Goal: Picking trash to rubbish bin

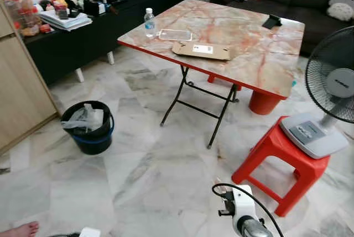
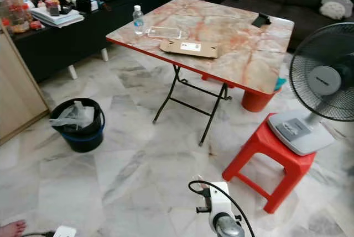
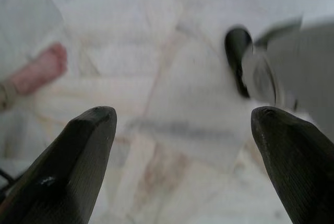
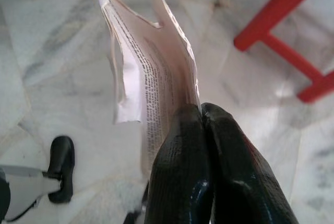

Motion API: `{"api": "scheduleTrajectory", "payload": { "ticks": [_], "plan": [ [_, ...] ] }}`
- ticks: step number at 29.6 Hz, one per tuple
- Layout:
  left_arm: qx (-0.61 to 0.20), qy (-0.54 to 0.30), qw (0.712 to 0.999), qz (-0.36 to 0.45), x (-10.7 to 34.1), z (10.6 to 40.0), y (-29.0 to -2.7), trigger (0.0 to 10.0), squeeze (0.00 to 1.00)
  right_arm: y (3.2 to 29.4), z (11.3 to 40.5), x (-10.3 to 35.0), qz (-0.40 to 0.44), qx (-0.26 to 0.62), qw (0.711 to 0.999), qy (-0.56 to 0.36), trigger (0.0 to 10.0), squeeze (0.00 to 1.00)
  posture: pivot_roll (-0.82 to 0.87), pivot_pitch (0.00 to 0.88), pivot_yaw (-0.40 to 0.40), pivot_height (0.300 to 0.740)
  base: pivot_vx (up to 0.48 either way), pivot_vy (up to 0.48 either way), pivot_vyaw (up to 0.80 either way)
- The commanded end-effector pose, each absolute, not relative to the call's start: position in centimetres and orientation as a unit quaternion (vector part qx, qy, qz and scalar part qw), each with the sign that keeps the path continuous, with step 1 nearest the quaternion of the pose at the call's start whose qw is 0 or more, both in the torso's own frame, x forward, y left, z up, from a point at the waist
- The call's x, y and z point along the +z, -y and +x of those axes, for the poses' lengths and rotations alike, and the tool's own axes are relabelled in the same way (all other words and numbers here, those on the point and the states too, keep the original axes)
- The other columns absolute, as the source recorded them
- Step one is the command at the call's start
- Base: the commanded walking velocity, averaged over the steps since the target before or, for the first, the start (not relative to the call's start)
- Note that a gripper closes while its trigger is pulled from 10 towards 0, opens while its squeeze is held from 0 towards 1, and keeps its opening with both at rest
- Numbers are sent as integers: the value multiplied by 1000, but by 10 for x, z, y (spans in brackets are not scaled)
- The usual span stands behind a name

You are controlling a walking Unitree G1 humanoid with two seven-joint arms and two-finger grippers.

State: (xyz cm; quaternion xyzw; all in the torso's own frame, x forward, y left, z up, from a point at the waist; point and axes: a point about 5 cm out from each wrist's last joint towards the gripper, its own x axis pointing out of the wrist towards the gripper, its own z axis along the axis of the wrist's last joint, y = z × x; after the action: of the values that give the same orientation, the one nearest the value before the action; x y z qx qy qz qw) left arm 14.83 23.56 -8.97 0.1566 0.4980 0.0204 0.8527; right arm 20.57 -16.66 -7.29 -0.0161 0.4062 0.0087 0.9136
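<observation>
A folded sheet of printed paper (image 4: 148, 62), the trash in hand, is pinched between the two black fingers of the right gripper (image 4: 201, 110), which are pressed together on its lower edge; the sheet stands up from the fingertips over the marble floor (image 1: 155, 182). The rubbish bin (image 1: 88, 126), a black bucket lined with a plastic bag, sits on the floor to the robot's left, near a wooden cabinet (image 1: 19, 93) and well apart from the robot's right arm (image 1: 243, 215). The left gripper (image 3: 182, 125) hangs with its fingers spread wide and nothing between them, a person's bare foot (image 3: 39, 70) beyond it. A folding worktop (image 1: 243, 43) ahead carries a flat cardboard piece (image 1: 202, 50), a clear plastic tray (image 1: 175, 35) and a water bottle (image 1: 149, 22). To the right, a fan (image 1: 332, 93) rests on a red stool (image 1: 282, 159). The carry appears to be the step under way; the next move calls for turning left toward the bin and bringing the paper above its mouth before letting go.
</observation>
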Motion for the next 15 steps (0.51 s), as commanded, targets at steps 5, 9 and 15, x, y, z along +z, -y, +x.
{"api": "scheduleTrajectory", "payload": {
  "ticks": [5, 9, 15],
  "plan": [
    [25, -447, 877, 174, -79, 176, -227, 10000, 0, 170, 203, -74, 12, -15, 910, -414, 10000, 0, 53, 20, -75, 740, 0, 0, 0],
    [96, -395, 902, 143, -65, 198, -234, 10000, 0, 169, 199, -77, 16, -14, 905, -425, 10000, 0, 50, 3, -67, 740, 0, 0, 0],
    [99, -390, 906, 133, -64, 199, -234, 10000, 0, 166, 190, -82, 4, -4, 896, -444, 10000, 0, 46, 0, -64, 740, 0, 0, 0]
  ]
}}
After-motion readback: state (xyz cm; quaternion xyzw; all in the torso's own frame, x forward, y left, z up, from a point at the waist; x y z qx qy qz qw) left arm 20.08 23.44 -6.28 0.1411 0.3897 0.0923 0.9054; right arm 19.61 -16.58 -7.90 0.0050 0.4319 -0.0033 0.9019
